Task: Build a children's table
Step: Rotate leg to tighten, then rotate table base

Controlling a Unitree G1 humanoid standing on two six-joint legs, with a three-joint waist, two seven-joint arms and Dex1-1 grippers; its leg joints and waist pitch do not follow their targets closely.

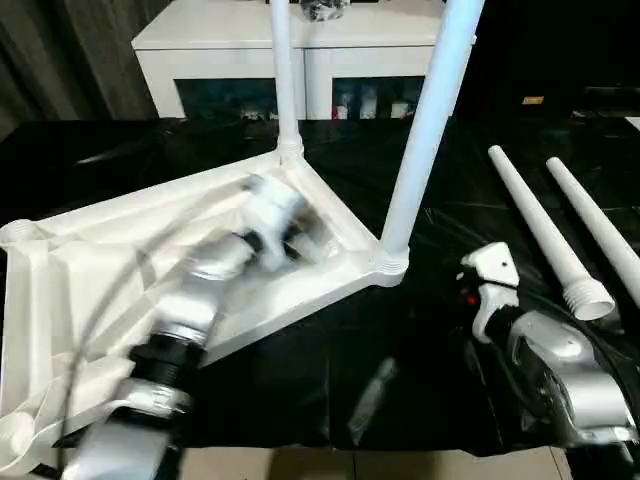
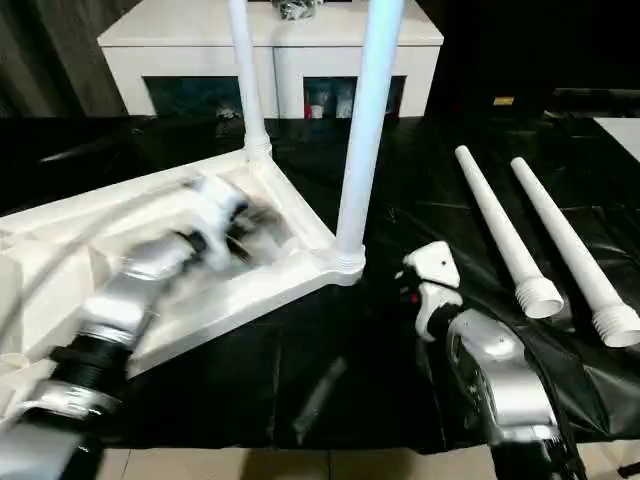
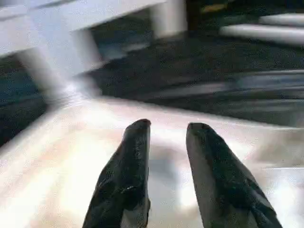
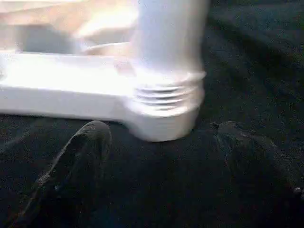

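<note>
Likely light, stiff, slick plastic: top (image 1: 90,260) lies underside up, best held by a rim or rib. Left claw (image 3: 164,130) hovers over its ribs, fingers partly apart, empty. Right claw (image 4: 156,137) spread wide, empty, just short of the near leg (image 1: 425,130) in its socket. Count: 1 top, 4 legs; 2 fitted, 2 loose (image 1: 545,230) beyond the right claw.
</note>
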